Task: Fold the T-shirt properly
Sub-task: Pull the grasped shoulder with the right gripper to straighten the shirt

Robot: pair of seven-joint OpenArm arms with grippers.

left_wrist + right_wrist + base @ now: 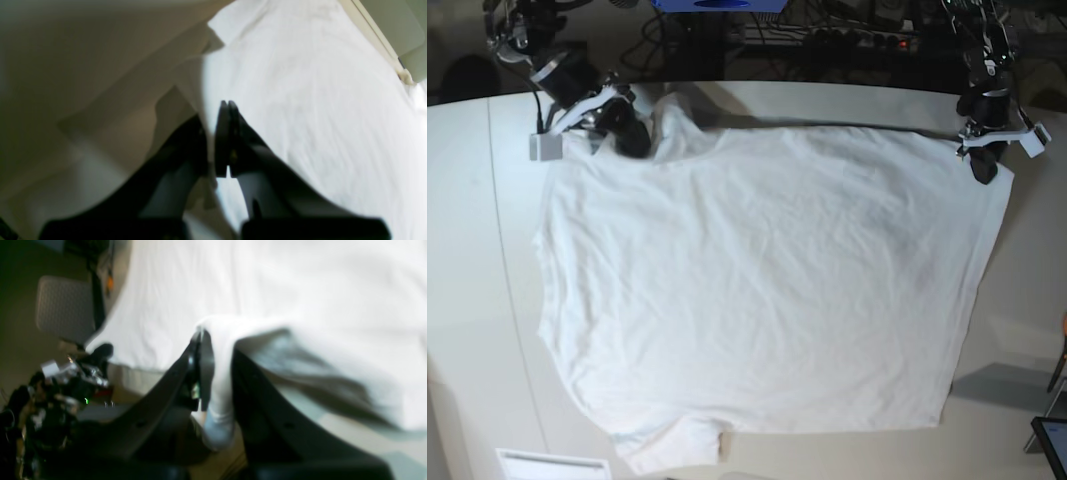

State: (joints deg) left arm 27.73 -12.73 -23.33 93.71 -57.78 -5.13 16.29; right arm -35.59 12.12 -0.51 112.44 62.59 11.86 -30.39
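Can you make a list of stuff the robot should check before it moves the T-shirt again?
1. Left claw pinching cloth at its far corner: ok, shut on the T-shirt, as the left wrist view shows.
2. Right claw pinching cloth at its far corner: ok, fabric is bunched between its shut fingers.
3. Far edge pulled straight between the claws: ok, roughly straight.
4. Shirt lying flat: not ok, wrinkles across the body and a crumpled bit at the near edge.
5. Shirt fully on the table: ok.
6. How many layers each claw holds: cannot tell, too blurry.
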